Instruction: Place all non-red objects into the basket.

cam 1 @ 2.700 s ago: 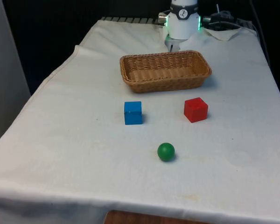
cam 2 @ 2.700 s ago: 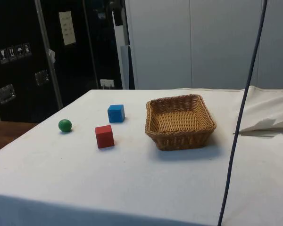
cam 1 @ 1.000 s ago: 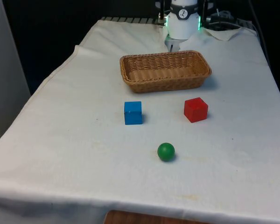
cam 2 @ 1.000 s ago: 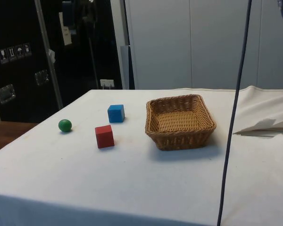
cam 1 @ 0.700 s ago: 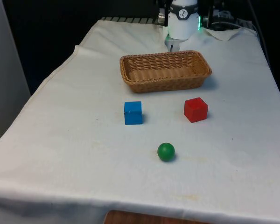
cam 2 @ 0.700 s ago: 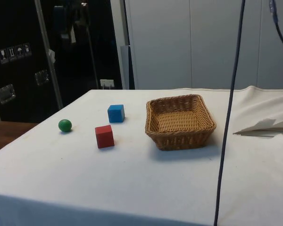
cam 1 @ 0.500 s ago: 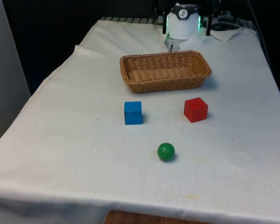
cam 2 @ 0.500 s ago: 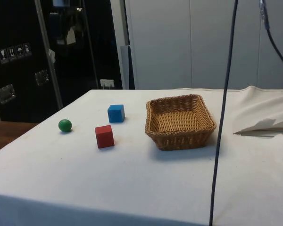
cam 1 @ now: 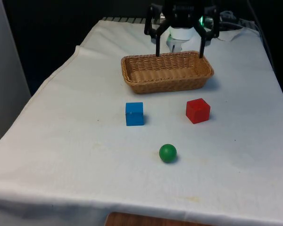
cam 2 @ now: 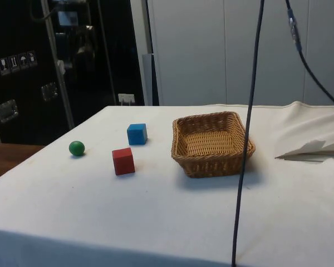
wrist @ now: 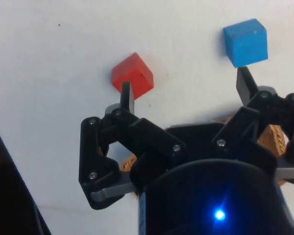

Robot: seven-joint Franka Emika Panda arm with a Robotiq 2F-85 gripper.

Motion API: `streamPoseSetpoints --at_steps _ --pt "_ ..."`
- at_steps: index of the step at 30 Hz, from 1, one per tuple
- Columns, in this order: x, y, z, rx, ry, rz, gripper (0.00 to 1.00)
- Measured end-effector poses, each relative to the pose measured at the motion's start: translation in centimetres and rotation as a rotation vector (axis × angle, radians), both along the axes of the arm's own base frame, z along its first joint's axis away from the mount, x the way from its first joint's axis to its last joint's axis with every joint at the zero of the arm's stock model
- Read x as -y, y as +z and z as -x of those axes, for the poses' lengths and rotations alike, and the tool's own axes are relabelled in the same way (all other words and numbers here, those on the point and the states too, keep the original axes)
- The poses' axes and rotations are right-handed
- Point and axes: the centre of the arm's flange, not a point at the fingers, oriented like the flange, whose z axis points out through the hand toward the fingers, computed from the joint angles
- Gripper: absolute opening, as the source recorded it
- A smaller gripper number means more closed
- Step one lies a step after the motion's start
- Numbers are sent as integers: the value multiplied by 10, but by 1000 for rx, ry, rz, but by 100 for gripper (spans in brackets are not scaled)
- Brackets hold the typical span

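gripper (cam 1: pixel 179 49) spread wide open high in front of wicker basket (cam 1: pixel 167 70) | blue cube (cam 1: pixel 134 113), green ball (cam 1: pixel 168 153), red cube (cam 1: pixel 198 110) left on cloth

A woven wicker basket (cam 1: pixel 167 71), rough and tan, sits on the desk's matt white cloth (cam 1: pixel 75 155), faintly creased. The blue cube (cam 1: pixel 134 113), red cube (cam 1: pixel 197 110) and green ball (cam 1: pixel 168 153) look smooth and matt, like painted wood. The black gripper (cam 1: pixel 180 48) looks like matt plastic.
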Motion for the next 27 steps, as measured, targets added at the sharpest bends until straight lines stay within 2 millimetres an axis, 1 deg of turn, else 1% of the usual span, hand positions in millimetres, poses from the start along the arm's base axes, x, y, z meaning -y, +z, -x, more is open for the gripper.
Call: streamPoseSetpoints --at_steps 1,3,7,8,10,11,15,16,19,26,27 --pt "2 -5 -1 1 -1 -3 100" --pt "3 -7 -2 2 -2 -3 100" --pt "5 -20 -6 13 -5 -14 100" --pt "5 -25 -8 20 -4 -20 100" --pt "5 -25 -8 20 -4 -20 100" --pt "6 -30 -10 27 -5 -23 100" --pt "5 -37 -12 35 -5 -30 100" --pt "6 -42 -14 38 -5 -33 100" --pt "6 -44 -14 42 -5 -35 100" --pt "6 -67 -20 57 -7 -51 100" --pt "6 -74 -21 60 -8 -55 100"
